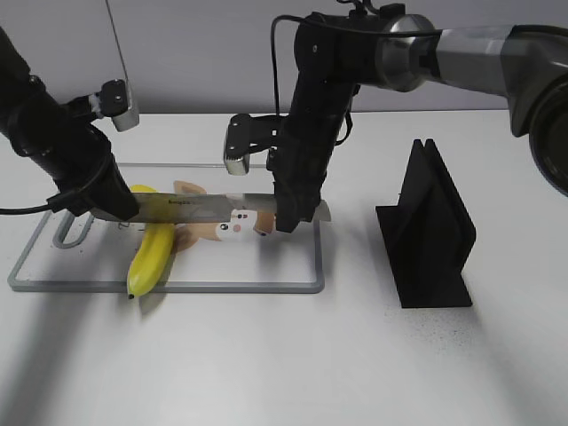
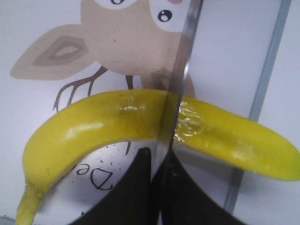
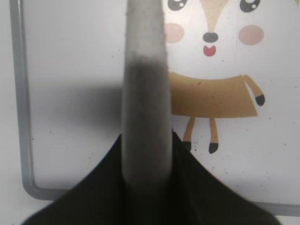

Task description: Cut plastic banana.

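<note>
Plastic banana [image 2: 93, 126] looks glossy, stiff and prone to skidding under my knife [image 1: 200, 209], gripped at both ends by left hand [image 1: 124, 209] and right hand [image 1: 288, 217].

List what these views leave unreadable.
1. Left wrist view: the knife covers the banana at the cut, so depth is unknown.
2. Exterior view: the left gripper hides the banana's far end and the blade tip.
3. Right wrist view: the handle is blurred in the right gripper.

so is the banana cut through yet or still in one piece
Cannot tell for sure. The knife crosses the banana mid-length, but both yellow sides line up with no visible gap.
</note>
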